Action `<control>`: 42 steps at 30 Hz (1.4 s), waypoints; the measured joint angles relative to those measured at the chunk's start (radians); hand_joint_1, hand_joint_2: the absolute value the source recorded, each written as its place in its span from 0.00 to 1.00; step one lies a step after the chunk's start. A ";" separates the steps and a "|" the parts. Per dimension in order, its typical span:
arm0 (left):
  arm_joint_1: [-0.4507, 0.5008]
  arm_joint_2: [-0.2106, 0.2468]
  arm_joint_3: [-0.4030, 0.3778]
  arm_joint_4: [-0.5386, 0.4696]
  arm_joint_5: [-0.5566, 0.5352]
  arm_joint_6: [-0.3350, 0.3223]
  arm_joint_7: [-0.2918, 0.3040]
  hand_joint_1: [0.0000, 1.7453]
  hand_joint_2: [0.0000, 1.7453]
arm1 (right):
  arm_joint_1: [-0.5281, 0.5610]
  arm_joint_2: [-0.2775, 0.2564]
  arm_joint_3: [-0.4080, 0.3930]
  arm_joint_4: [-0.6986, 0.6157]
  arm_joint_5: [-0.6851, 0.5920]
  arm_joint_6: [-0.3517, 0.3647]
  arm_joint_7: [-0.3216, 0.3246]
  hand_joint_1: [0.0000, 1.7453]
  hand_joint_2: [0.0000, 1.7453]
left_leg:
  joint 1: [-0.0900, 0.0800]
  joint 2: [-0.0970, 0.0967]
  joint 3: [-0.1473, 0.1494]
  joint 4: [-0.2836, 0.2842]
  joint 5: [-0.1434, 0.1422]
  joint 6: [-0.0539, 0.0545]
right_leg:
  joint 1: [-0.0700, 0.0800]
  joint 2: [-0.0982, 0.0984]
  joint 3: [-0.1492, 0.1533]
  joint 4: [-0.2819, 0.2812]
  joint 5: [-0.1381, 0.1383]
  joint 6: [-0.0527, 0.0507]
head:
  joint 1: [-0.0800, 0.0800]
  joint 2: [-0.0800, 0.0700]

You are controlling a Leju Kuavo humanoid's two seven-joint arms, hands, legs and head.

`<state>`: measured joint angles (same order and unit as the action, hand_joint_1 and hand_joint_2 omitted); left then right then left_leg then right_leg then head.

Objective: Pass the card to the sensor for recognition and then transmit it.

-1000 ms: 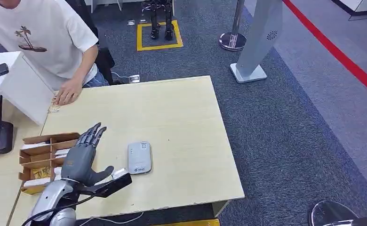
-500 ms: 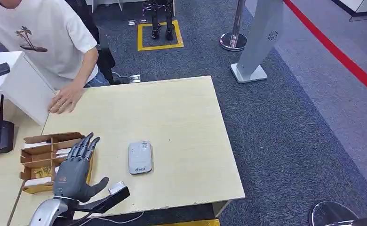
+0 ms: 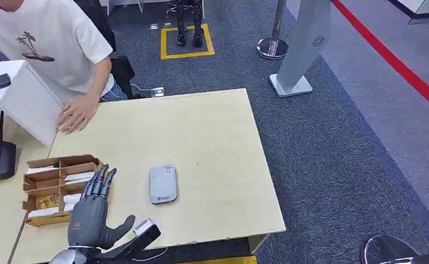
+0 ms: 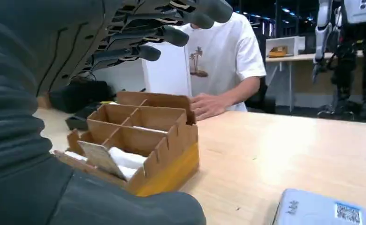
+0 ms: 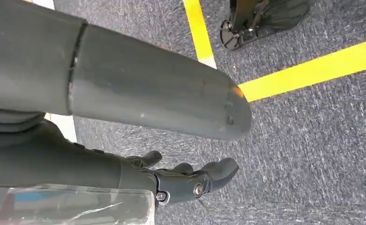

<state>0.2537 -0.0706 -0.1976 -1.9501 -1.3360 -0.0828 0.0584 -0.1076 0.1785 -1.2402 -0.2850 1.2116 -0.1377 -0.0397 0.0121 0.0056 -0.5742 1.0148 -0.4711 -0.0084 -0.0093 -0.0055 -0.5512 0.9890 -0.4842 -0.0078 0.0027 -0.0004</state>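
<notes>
One second on, we see our left hand (image 3: 89, 217) drawn back toward the counter's (image 3: 212, 137) near edge, fingers (image 3: 99, 182) spread and holding nothing, over the cardboard tray (image 3: 47, 181) where the cards (image 4: 127, 158) lie (none picked yet), the sensor (image 3: 163, 184) waiting just beside.

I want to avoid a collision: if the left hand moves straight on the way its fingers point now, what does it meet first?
Probably the cardboard card box: the left hand is open, its fingers aimed over the box's near corner. Height is unclear; it may pass above.
</notes>
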 joint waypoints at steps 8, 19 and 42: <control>0.031 0.027 0.005 0.000 -0.025 -0.031 0.047 0.00 1.00 | 0.000 0.000 -0.001 -0.001 -0.010 0.000 0.002 0.00 1.00 | 0.000 0.000 0.000 0.000 0.000 0.000 | 0.000 0.000 0.000 0.000 0.000 0.000 | 0.000 0.000; 0.054 -0.060 0.046 -0.024 -0.052 -0.054 0.025 0.00 1.00 | -0.001 0.004 -0.007 -0.004 -0.007 -0.009 0.009 0.00 1.00 | -0.001 0.000 0.000 0.000 0.000 0.001 | 0.000 0.000 0.000 -0.001 0.000 0.000 | 0.000 0.000; -0.113 0.359 0.063 0.083 -0.148 -0.327 0.058 0.00 1.00 | -0.004 -0.016 0.016 -0.004 0.048 0.023 -0.009 0.00 1.00 | 0.000 -0.002 0.000 -0.001 0.002 -0.001 | 0.000 -0.003 0.000 0.000 0.000 -0.001 | 0.000 0.000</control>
<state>0.1408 0.2887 -0.1347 -1.8672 -1.4843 -0.4097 0.1165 -0.1112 0.1621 -1.2238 -0.2892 1.2592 -0.1148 -0.0488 0.0125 0.0033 -0.5738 1.0141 -0.4694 -0.0096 -0.0090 -0.0081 -0.5509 0.9892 -0.4841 -0.0086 0.0026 -0.0007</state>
